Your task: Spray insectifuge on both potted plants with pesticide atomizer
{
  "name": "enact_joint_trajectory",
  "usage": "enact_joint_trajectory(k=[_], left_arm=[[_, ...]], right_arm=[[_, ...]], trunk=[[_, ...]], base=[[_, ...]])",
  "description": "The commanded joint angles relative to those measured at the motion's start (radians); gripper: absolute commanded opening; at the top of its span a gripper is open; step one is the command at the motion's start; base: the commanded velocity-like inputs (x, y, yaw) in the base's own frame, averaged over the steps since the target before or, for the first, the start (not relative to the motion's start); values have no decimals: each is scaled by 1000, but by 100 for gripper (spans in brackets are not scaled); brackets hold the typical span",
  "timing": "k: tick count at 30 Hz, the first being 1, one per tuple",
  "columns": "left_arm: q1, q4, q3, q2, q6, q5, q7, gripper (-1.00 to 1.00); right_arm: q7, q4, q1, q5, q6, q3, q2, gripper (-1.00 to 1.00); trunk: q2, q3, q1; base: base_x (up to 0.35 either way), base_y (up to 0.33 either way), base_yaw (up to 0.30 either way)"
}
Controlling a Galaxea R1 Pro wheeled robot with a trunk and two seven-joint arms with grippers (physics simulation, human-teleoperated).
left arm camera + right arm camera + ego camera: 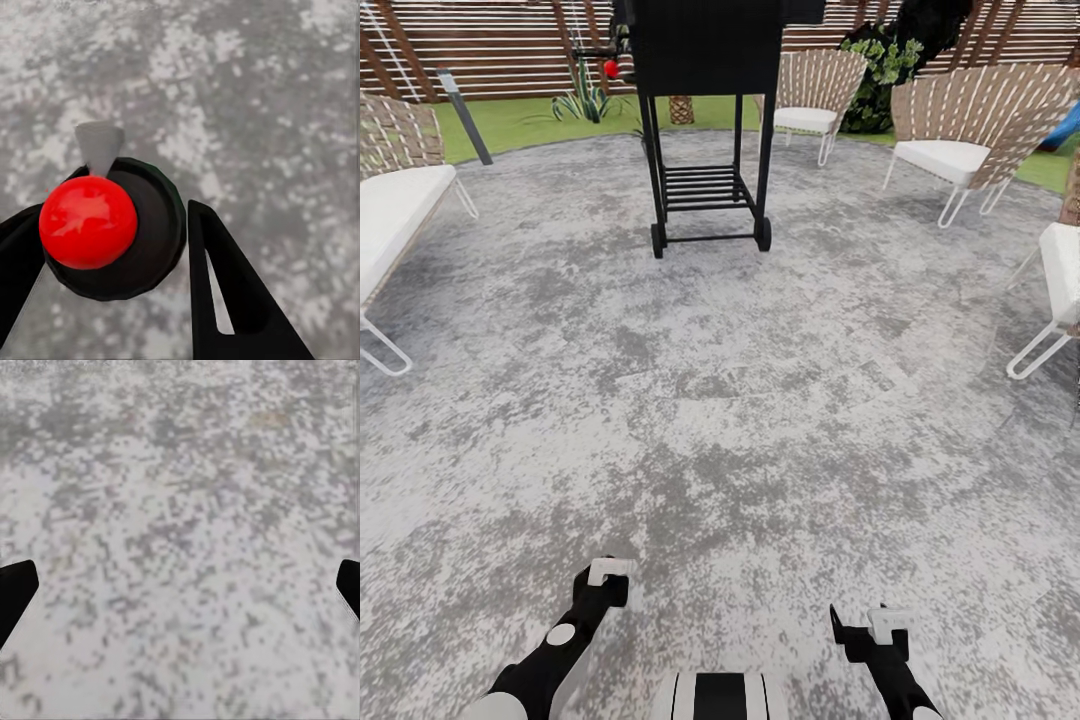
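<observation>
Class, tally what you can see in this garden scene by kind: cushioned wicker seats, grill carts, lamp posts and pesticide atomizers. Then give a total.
Cushioned wicker seats: 4
Black grill cart: 1
Grey lamp post: 1
Pesticide atomizer: 1
Total: 7

The pesticide atomizer (112,229), seen end-on at the left wrist view's lower left, shows a glossy red top on a round dark body, between 2 black fingers (232,292).
</observation>
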Motion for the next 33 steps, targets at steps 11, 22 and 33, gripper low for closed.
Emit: enact_joint_trajectory(k=[11, 22, 33], left_arm=[[0, 2, -2, 0, -3, 0, 1, -100], [0, 2, -2, 0, -2, 1, 1, -100], [1, 3, -4, 6, 14, 1, -5, -100]], right_arm=[[-2, 1, 0, 0, -3, 3, 0, 100], [1, 1, 0, 0, -4, 3, 3, 100], [-4, 28, 4, 2, -48, 0, -13, 100]], trunk=[[2, 42, -5], [5, 85, -10], [8, 127, -15]], base=[[0, 0, 0], [0, 0, 0], [0, 0, 0]])
